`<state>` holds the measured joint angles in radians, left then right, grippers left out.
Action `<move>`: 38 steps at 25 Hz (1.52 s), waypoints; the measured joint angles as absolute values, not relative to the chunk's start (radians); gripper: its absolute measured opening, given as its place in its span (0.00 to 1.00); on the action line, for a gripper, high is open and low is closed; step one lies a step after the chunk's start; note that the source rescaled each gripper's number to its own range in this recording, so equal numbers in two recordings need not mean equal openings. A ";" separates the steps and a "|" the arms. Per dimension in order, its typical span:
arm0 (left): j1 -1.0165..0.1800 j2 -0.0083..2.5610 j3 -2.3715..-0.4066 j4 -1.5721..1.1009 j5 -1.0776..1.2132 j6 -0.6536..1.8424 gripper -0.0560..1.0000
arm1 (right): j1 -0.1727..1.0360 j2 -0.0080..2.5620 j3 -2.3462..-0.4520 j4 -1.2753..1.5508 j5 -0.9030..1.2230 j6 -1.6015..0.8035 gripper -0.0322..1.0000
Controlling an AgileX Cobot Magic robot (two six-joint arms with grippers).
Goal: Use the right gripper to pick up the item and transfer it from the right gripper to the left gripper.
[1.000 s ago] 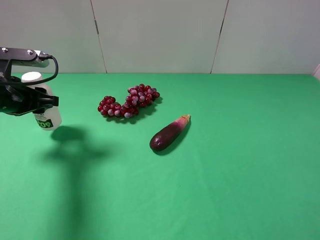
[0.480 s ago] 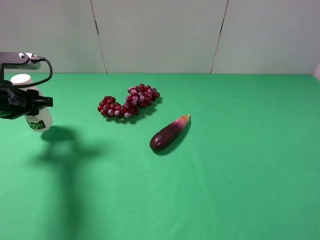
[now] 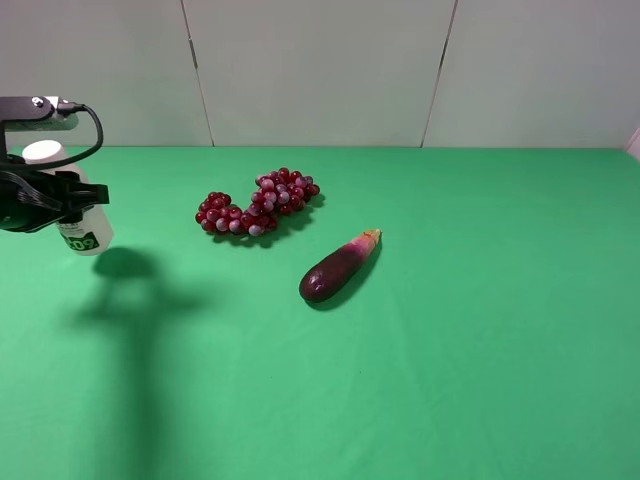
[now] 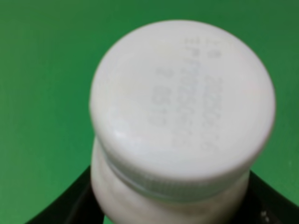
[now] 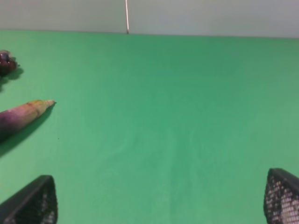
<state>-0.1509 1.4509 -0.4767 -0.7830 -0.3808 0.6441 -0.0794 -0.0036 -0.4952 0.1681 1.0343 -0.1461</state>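
Observation:
The item, a small white bottle with a round white cap and a green label, hangs above the table at the far left, held near upright. My left gripper, black with a silver-grey bracket and a cable, is shut on its upper body. In the left wrist view the cap fills the frame, with black fingers on either side of the neck. My right gripper is out of the exterior view. Its two mesh fingertips stand wide apart and empty over bare green cloth.
A dark purple eggplant lies near the table's middle, and it also shows in the right wrist view. A bunch of red grapes lies behind and left of it. The green cloth meets a pale back wall.
My left gripper has carried the bottle a little to the left. The eggplant and grapes have not moved.

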 joint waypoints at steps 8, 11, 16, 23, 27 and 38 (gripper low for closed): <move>-0.151 1.555 -0.473 -0.659 -0.412 0.464 0.05 | -0.079 -0.004 -0.495 0.168 1.034 -0.146 0.89; -0.151 1.558 -0.472 -0.591 -0.425 0.398 0.05 | -0.079 -0.004 -0.495 0.168 1.034 -0.146 0.89; -0.151 1.558 -0.463 -0.551 -0.439 0.378 0.05 | -0.079 -0.004 -0.495 0.170 1.033 -0.146 0.89; -0.151 1.559 -0.439 -0.544 -0.510 0.374 0.59 | -0.079 -0.004 -0.495 0.170 1.033 -0.146 0.89; -0.151 1.556 -0.439 -0.544 -0.514 0.357 0.93 | -0.079 -0.004 -0.495 0.170 1.033 -0.146 0.89; -0.151 1.405 -0.460 -0.541 -0.466 0.458 1.00 | -0.079 -0.004 -0.495 0.170 1.033 -0.146 0.89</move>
<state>-0.1509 1.4051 -0.4601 -0.5406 -0.4659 0.4584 -0.0794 -0.0036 -0.4952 0.1698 1.0334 -0.1461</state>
